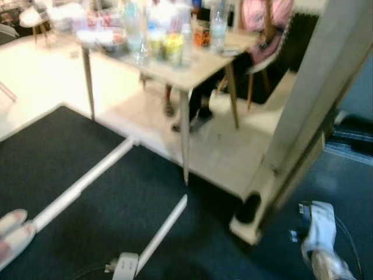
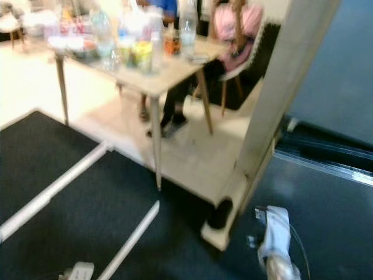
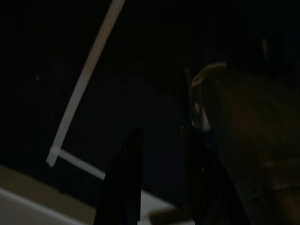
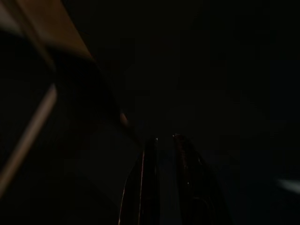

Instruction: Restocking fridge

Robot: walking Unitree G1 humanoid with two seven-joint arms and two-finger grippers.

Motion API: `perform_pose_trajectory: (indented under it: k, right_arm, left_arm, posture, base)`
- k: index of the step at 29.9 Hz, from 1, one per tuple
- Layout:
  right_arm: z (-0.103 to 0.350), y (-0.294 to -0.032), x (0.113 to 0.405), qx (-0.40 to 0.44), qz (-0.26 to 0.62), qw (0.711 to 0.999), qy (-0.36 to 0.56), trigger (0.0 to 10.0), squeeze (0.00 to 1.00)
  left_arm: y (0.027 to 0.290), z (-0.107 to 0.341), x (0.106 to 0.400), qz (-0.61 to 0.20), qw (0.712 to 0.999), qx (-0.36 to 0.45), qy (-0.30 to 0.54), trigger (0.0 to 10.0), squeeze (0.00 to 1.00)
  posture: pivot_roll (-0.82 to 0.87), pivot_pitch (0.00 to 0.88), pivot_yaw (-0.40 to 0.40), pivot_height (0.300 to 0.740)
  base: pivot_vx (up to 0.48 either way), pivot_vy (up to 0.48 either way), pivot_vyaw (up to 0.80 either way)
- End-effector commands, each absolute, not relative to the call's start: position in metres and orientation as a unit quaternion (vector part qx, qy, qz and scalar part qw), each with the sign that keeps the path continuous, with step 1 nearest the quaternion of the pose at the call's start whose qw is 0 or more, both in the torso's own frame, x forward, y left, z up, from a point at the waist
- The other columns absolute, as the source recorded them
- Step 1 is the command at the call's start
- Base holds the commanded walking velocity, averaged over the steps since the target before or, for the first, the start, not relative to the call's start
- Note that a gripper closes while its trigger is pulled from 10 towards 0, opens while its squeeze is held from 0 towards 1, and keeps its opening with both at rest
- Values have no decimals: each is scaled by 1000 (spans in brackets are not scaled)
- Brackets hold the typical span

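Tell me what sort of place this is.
Probably a home dining area: a light wooden table crowded with bottles and food, a seated person beside it, and dark floor mats over pale flooring.

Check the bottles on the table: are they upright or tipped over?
Upright. The bottles stand in a cluster on the table, taller than wide, though blur hides whether they are full.

Wooden table [image 1: 192, 73], seated person [image 1: 265, 23], dark carpet [image 1: 111, 216]
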State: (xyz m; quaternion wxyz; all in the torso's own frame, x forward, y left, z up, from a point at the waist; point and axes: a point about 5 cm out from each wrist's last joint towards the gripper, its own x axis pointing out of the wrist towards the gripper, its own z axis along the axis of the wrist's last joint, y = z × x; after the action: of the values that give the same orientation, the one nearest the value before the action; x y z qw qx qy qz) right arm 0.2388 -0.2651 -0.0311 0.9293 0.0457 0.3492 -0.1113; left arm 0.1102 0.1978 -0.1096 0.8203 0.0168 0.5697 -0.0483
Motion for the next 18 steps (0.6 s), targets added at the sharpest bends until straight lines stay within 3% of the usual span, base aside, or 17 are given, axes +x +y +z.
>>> perform_pose_trajectory:
  k: [1, 3, 10, 15, 18]
  right_arm:
    - [-16, -269, 256, 44, -111, 944, 307, 10000, 0]
    - [10, -266, 284, 53, -107, 962, 246, 10000, 0]
    - [55, -256, 325, 53, -78, 983, 155, 10000, 0]
    - [48, -242, 324, 48, -35, 983, 171, 10000, 0]
    - [0, -222, 290, 43, 26, 958, 284, 10000, 0]
  left_arm:
    - [192, -114, 96, -56, 805, 8, 591, 10000, 0]
    - [192, -114, 96, -57, 805, 7, 591, 10000, 0]
    - [190, -114, 96, -58, 806, 3, 590, 10000, 0]
    - [189, -115, 95, -57, 806, 0, 589, 10000, 0]
    - [187, -115, 94, -61, 804, -1, 591, 10000, 0]
  posture:
    - [-56, 0, 32, 740]
    - [-55, 0, 31, 740]
    - [-47, 0, 24, 740]
    - [-49, 0, 20, 740]
    - [-47, 0, 19, 740]
  base:
    - [0, 0, 0]
    - [0, 0, 0]
    - [0, 0, 0]
    - [0, 0, 0]
    - [0, 0, 0]
